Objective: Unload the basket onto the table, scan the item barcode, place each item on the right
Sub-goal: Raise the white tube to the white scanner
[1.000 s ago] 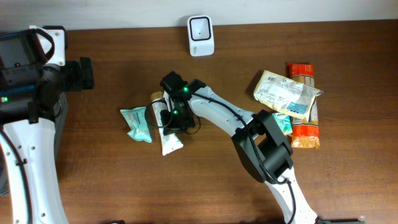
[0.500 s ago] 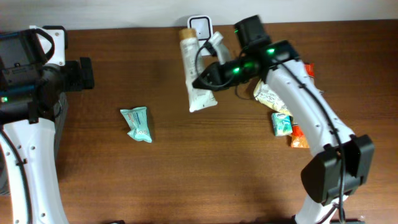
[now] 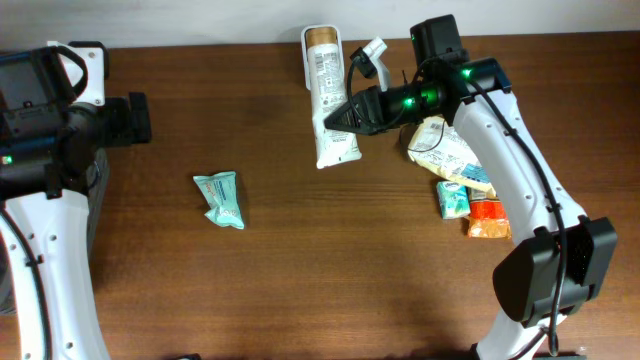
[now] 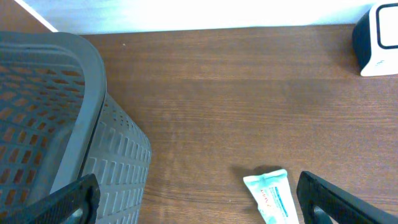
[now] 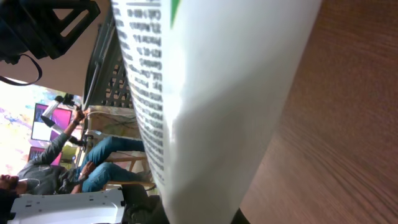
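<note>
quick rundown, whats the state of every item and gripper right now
right gripper: shut on the white tube
white tube: held over the scanner, printed side up
scanner: standing at the table's back edge
left gripper: open, holding nothing
teal packet: lying on the table, free
snack pile: lying heaped at the right
basket: upright by the left arm

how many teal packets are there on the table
2: one teal packet lies alone left of centre; the other sits in the right-hand pile, partly under the beige pouch. More may be hidden beneath that pile.
</note>
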Controlling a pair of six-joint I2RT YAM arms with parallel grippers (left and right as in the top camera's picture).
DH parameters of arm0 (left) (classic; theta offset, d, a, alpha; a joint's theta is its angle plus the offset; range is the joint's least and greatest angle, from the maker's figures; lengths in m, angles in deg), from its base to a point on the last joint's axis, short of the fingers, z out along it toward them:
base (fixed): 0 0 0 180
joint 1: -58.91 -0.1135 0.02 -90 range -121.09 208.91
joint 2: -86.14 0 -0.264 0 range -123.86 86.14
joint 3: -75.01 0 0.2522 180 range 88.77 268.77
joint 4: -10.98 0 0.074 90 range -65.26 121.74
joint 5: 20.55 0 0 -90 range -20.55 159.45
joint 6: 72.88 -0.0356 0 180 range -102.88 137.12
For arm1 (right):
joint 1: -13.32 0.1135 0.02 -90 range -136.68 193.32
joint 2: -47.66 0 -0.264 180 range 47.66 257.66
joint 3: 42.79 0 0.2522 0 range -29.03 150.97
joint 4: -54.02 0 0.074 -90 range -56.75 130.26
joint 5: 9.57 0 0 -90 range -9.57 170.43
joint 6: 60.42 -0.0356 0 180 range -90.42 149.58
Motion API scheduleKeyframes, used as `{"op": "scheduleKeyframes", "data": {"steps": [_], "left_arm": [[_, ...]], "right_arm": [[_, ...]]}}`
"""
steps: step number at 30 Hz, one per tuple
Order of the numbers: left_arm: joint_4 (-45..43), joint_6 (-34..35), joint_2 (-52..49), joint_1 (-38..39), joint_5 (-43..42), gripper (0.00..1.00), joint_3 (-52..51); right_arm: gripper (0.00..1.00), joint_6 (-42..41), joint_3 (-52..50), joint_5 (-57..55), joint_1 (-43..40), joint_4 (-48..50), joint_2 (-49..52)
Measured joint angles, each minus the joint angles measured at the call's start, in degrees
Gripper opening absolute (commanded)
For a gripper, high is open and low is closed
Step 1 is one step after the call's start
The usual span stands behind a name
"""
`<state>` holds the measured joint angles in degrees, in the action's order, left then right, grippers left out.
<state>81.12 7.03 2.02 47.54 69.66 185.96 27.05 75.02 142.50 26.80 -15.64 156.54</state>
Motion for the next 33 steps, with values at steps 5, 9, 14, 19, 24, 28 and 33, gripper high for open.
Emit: {"op": "scheduleKeyframes", "data": {"steps": [5, 9, 14, 19, 24, 28, 33], "left_arm": [[0.0, 0.0, 0.0, 0.0, 0.0, 0.99, 0.0], [0.0, 0.0, 0.0, 0.0, 0.0, 0.99, 0.0], [0.0, 0.0, 0.0, 0.0, 0.0, 0.99, 0.0], [0.0, 0.0, 0.0, 0.0, 0.0, 0.99, 0.0], [0.0, 0.0, 0.0, 0.0, 0.0, 0.99, 0.0], [0.0, 0.0, 0.0, 0.0, 0.0, 0.99, 0.0], [0.0, 0.0, 0.0, 0.0, 0.0, 0.99, 0.0]], "right_arm": [[0.04, -1.9, 1.0, -2.0, 0.0, -0.9, 0.0], [0.04, -3.2, 11.1, -14.0, 0.6, -3.0, -0.2], [0.04, 0.5, 16.3, -30.9, 3.2, -2.2, -0.5], [0.04, 11.0, 16.5, -59.9, 10.1, 8.1, 3.8], [0.04, 24.8, 16.5, -82.1, 11.8, 17.1, 16.2], [0.04, 33.4, 16.4, -93.2, 11.6, 24.5, 23.6], [0.04, 43.2, 16.4, -101.7, 11.6, 37.4, 30.0]]}}
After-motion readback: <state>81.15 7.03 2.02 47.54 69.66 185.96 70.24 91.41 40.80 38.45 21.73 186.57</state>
